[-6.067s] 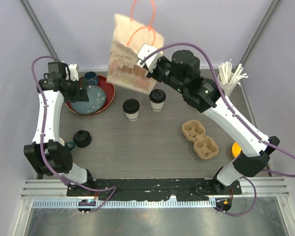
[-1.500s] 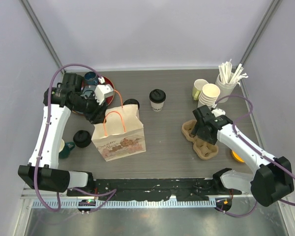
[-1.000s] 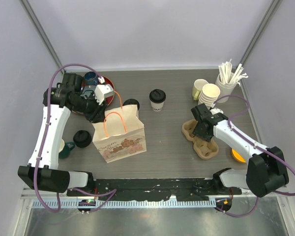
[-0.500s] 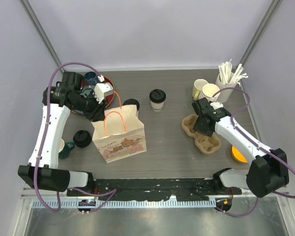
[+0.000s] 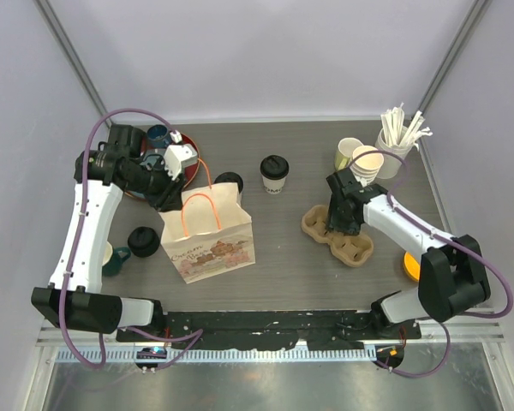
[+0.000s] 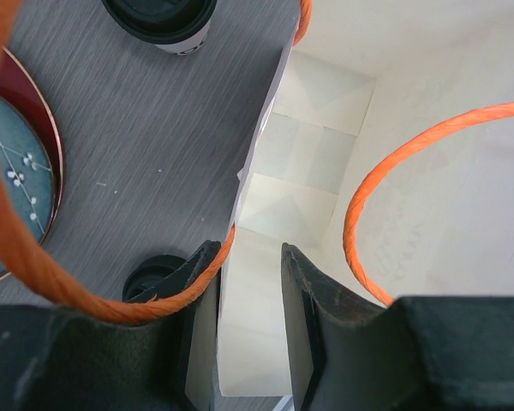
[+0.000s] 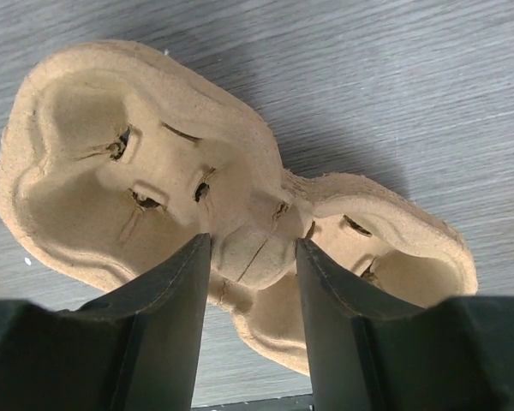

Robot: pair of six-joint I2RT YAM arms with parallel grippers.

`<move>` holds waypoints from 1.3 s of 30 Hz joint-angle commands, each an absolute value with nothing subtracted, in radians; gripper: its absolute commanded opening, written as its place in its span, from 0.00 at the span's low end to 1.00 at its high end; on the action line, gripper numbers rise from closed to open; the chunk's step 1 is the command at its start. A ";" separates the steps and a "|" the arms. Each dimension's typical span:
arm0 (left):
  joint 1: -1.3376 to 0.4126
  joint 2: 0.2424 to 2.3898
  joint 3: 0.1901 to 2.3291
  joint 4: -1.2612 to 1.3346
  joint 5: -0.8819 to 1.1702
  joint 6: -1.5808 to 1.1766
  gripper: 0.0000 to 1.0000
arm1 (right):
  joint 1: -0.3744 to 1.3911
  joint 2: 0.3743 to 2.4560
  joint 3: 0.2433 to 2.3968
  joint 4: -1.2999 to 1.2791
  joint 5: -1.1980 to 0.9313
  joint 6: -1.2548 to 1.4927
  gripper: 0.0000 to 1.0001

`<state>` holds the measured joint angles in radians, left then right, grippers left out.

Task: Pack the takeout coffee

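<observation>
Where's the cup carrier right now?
Right of centre in the top view: the cup carrier lies on the table between the paper bag and the orange-yellow round thing, with the right gripper straddling its middle ridge.

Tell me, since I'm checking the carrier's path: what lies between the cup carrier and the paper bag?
Nothing. In the top view, the stretch of table between the cup carrier and the paper bag is bare wood.
</observation>
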<state>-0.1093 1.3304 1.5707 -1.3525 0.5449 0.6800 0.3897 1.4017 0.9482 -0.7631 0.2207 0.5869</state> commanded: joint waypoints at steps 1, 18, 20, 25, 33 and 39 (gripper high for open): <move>-0.112 1.325 1.574 -1.459 0.543 0.666 0.38 | 0.391 1.408 1.020 -0.750 0.150 0.496 0.52; -0.112 1.313 1.572 -1.462 0.531 0.667 0.39 | 0.641 1.580 1.301 -0.945 0.032 -0.093 0.55; -0.112 1.313 1.569 -1.465 0.529 0.667 0.39 | 0.641 1.595 1.310 -0.957 0.035 -0.179 0.52; -0.112 1.309 1.563 -1.465 0.522 0.670 0.39 | 0.638 1.569 1.279 -0.945 0.012 -0.328 0.54; -0.112 1.312 1.569 -1.468 0.512 0.669 0.38 | 0.607 1.588 1.252 -0.920 -0.120 -0.406 0.46; -0.112 1.313 1.575 -1.471 0.511 0.669 0.39 | 0.581 1.609 1.239 -0.890 -0.081 -0.402 0.45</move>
<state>-0.1093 1.3304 1.5646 -1.3525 0.5129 0.6800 0.5949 1.6020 1.2373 -0.9215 -0.0826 -0.3733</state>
